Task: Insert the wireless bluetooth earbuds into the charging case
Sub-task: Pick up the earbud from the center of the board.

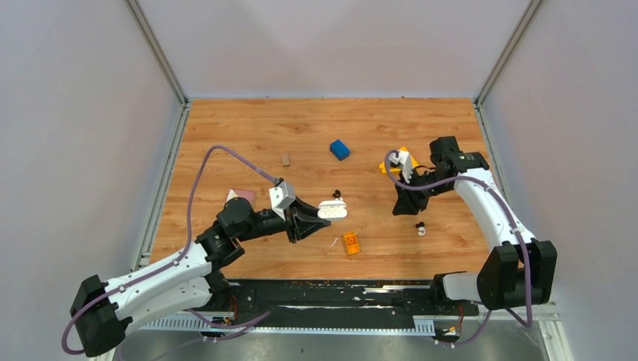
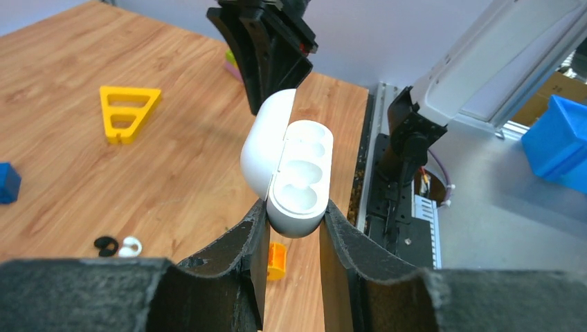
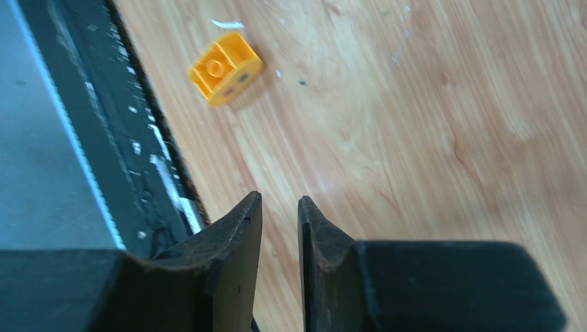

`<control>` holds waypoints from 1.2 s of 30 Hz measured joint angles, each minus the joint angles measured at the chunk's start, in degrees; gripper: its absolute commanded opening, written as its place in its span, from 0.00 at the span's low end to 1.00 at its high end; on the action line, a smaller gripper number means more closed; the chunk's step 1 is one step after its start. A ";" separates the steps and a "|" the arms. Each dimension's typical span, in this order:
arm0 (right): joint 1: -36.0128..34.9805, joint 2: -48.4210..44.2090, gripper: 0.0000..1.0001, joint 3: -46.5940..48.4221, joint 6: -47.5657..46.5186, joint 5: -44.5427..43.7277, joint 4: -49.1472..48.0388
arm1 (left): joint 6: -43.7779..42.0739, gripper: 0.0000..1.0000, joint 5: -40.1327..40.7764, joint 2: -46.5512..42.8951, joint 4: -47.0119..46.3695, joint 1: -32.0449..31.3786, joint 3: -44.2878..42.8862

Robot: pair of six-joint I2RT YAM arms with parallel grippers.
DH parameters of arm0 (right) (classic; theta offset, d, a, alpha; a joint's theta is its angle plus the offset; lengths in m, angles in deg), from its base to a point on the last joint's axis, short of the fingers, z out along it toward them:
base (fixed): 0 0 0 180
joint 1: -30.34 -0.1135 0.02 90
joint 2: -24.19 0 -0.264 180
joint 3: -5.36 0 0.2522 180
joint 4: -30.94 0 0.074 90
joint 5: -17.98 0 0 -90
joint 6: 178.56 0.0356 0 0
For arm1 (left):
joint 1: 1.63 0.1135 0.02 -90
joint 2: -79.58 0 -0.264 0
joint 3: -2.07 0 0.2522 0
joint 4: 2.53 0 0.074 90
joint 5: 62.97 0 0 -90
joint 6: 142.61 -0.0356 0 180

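Left hand [image 2: 294, 232] clamps the open charging case [image 2: 297, 180], both wells empty. Right hand [image 1: 405, 204], nearly closed, holds nothing. One earbud [image 1: 420, 228] lies on the bench [image 1: 248, 124] just beside it; the other earbud [image 1: 336, 194] sits behind the case.

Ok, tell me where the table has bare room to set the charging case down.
Bare wood runs along the far edge behind the blue block, and at far left beyond the small wooden block. It is crowded mid-table: charging case in the left claw, earbuds, orange block.
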 measured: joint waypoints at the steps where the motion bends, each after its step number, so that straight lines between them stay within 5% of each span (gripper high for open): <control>1: -0.28 -0.39 0.25 -1.20 -0.13 -1.81 -1.09 | -0.15 0.00 0.44 -0.66 1.29 0.15 0.00; 6: -5.27 0.33 0.24 -1.95 3.91 -8.59 -9.38 | -0.48 0.00 2.49 -6.36 8.98 0.79 0.00; 15: -25.68 13.25 0.25 2.60 7.58 -16.59 -24.92 | 1.44 0.00 3.65 -16.28 15.43 0.81 0.59; 24: -25.62 17.07 0.25 1.40 -1.62 -16.28 -34.58 | 4.13 0.00 8.55 -29.55 22.32 0.81 1.77; 36: -27.67 22.49 0.25 1.07 -11.10 -16.55 -38.16 | 5.64 0.00 10.82 -32.54 30.18 0.81 0.59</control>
